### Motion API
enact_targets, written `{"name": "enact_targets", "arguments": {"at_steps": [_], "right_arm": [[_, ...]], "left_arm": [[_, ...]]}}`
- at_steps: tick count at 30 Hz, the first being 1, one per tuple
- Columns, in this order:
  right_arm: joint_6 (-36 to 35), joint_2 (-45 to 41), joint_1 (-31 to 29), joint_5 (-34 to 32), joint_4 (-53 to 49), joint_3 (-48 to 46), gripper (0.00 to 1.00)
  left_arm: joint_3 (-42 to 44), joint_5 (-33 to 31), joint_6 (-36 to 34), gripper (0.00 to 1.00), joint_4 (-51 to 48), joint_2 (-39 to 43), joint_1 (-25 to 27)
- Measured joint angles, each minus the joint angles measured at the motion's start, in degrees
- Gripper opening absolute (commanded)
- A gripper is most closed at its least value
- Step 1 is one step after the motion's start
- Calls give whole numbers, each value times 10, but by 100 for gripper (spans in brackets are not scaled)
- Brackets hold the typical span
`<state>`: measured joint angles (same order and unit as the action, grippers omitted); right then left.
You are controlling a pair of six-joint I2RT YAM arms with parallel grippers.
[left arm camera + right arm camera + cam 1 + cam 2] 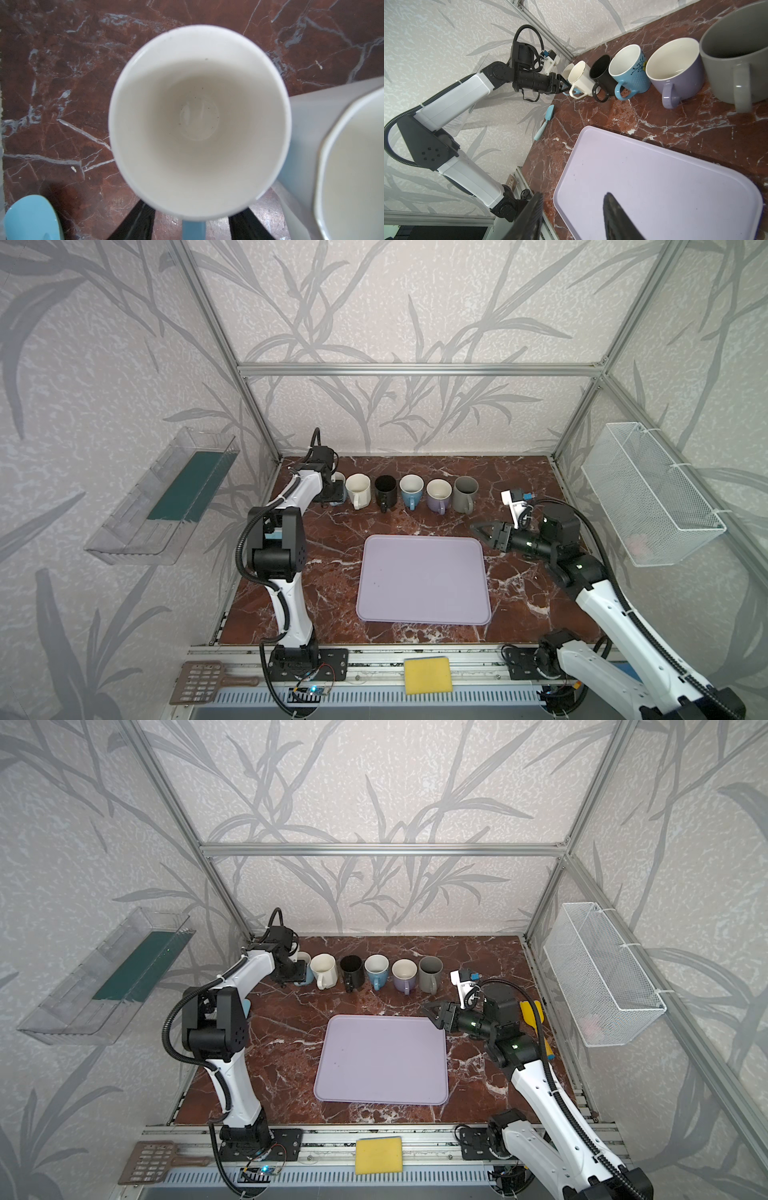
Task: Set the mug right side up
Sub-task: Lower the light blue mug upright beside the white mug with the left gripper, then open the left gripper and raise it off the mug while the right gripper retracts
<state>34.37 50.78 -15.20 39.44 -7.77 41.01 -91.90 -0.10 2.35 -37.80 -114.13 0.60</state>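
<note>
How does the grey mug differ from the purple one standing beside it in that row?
The grey mug is grey inside and out; the purple mug is cream inside. The grey mug is taller with straight walls; the purple mug is squatter and rounder. The grey mug ends the row; the purple mug has a mug on each side. Both stand upright, mouths up, handles toward the front of the table.

6 mugs (385, 489) in a row behind tray (424, 578), sponge (428, 675) before table (332, 539), basket (648, 493) right
</note>
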Motion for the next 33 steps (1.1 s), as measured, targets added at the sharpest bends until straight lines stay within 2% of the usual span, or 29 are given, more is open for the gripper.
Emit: {"name": "enact_targets", "arguments": {"at_steps": [7, 13, 17, 18, 19, 25, 30, 33], "right_arm": [[-18, 2, 1, -2, -14, 6, 58], [-51, 22, 11, -3, -33, 33, 71], [-77, 30, 17, -8, -47, 46, 77], [-82, 30, 19, -10, -50, 47, 79], [-86, 31, 21, -12, -52, 48, 99], [-107, 31, 32, -47, -70, 52, 99], [-130, 24, 37, -124, -95, 65, 99], [-146, 15, 40, -185, -101, 65, 99]], "left_arm": [[0, 2, 2, 60, -5, 52, 0], [1, 6, 8, 61, -5, 124, 0], [18, 7, 13, 68, 5, 175, -2], [21, 8, 15, 82, 5, 186, -3], [21, 9, 17, 99, 4, 194, -5], [21, 19, 26, 99, -2, 245, -7], [59, 30, 55, 99, 9, 306, -8], [106, 16, 88, 99, 41, 348, -8]]}}
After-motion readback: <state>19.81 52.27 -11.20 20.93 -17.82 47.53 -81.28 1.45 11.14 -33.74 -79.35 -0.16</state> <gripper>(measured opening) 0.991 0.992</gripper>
